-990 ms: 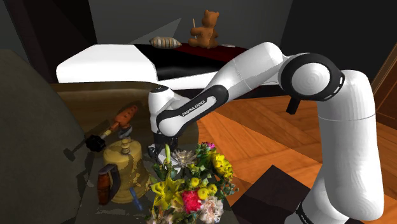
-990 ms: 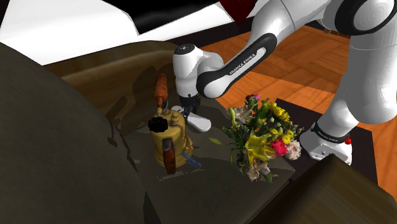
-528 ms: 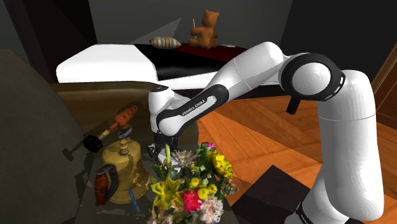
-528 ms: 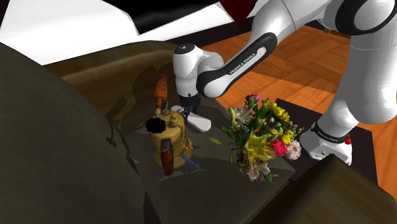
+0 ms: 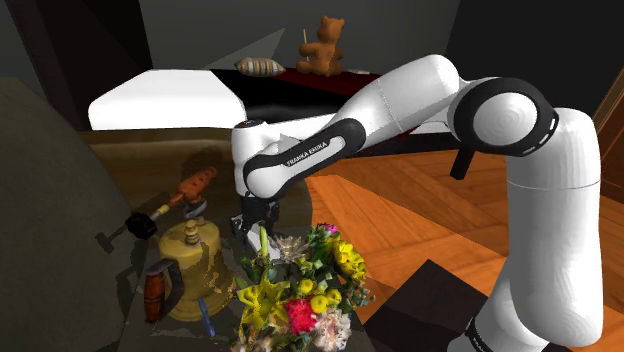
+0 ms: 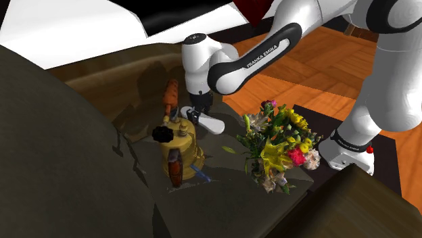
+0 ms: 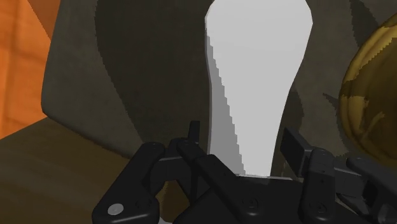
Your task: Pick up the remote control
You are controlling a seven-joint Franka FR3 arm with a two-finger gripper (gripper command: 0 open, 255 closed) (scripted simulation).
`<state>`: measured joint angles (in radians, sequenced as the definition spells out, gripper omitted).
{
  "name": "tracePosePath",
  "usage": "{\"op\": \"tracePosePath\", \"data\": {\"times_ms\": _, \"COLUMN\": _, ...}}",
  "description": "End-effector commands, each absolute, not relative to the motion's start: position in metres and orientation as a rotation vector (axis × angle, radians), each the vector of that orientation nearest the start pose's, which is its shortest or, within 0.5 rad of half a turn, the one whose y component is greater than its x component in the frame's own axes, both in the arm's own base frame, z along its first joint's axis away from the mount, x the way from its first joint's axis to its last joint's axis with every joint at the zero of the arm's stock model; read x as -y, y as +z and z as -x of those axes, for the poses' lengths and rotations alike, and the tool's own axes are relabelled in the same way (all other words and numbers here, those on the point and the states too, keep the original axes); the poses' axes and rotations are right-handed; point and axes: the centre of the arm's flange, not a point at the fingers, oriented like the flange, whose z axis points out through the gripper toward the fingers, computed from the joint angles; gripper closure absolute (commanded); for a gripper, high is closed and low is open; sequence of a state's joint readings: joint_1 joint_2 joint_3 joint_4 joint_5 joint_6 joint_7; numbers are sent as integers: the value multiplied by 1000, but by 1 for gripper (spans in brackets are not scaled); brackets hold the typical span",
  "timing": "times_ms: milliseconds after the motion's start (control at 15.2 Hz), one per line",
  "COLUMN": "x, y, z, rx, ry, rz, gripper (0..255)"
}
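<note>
Wrist view: pincer (image 7: pixel 242 135) open around narrow end of white remote control (image 7: pixel 254 76), 2 black fingers clear of its sides. Second exterior view: remote just beside golden bell-shaped object (image 6: pixel 184 147), over dark surface (image 6: pixel 230 172); flower bouquet (image 6: pixel 277 143) near.

Shoulder and second exterior views down over one bouquet (image 5: pixel 297 290), wrist view close on the remote (image 7: pixel 254 89)

the remote control (image 7: pixel 257 89) runs off the wrist view's edge; the end effector (image 7: pixel 243 137) hides its near end.
</note>
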<state>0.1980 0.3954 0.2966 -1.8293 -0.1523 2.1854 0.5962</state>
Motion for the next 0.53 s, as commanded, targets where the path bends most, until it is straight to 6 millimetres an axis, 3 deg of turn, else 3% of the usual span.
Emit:
{"op": "tracePosePath", "data": {"times_ms": 0, "x": -285, "y": 335, "z": -569, "rx": -52, "ry": 16, "rz": 3160, "gripper": 255}}
{"op": "tracePosePath", "data": {"times_ms": 330, "x": -285, "y": 362, "z": -569, "rx": -52, "ry": 16, "rz": 3160, "gripper": 255}}
{"op": "tracePosePath", "data": {"times_ms": 462, "x": -285, "y": 363, "z": -569, "rx": -52, "ry": 16, "rz": 3160, "gripper": 255}}
